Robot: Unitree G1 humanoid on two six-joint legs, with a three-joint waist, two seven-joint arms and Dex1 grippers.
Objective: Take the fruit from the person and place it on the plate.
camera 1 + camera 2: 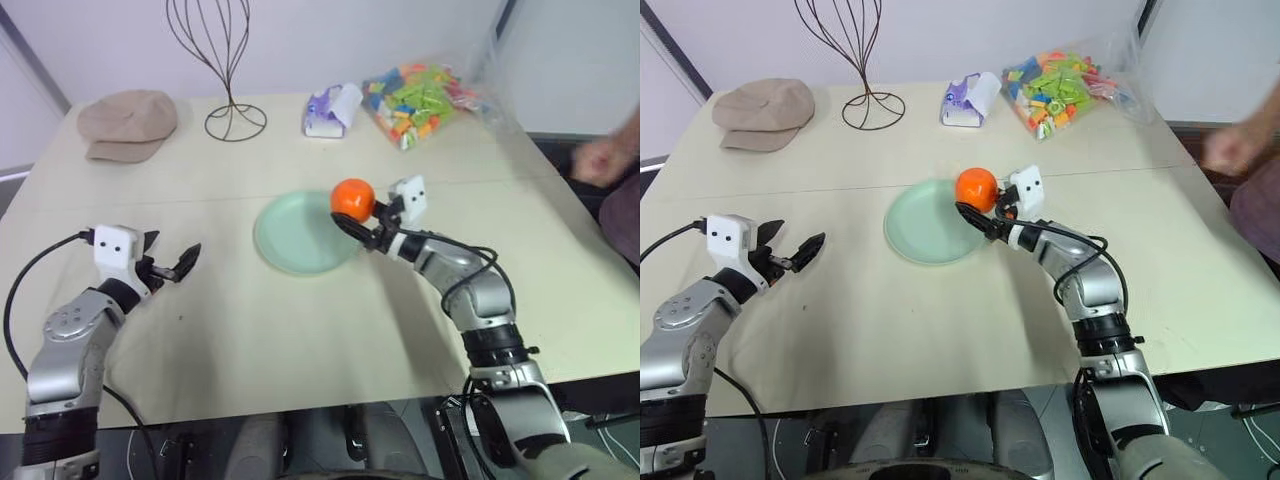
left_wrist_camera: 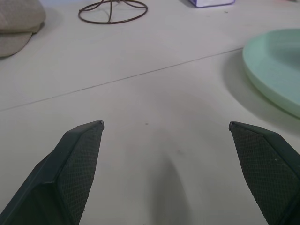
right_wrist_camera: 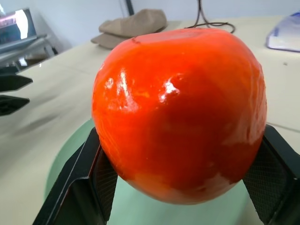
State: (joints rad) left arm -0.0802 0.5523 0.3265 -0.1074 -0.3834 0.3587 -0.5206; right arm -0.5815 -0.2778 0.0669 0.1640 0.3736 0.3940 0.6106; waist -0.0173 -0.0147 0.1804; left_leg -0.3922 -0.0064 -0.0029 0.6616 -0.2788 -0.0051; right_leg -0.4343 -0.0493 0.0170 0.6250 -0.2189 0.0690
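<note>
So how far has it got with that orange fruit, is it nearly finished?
Done: the fruit has left the person's hand, which is back at the table's edge. In hand: the right gripper is shut on the fruit, above the plate's near rim. Left: lower it onto the plate and let go. The left gripper hangs open, idle.

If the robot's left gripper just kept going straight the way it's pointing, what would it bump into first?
Probably the plate. The left gripper points across bare table toward its near edge, fingers open. It might slide past the edge; depth is hard to judge.
</note>
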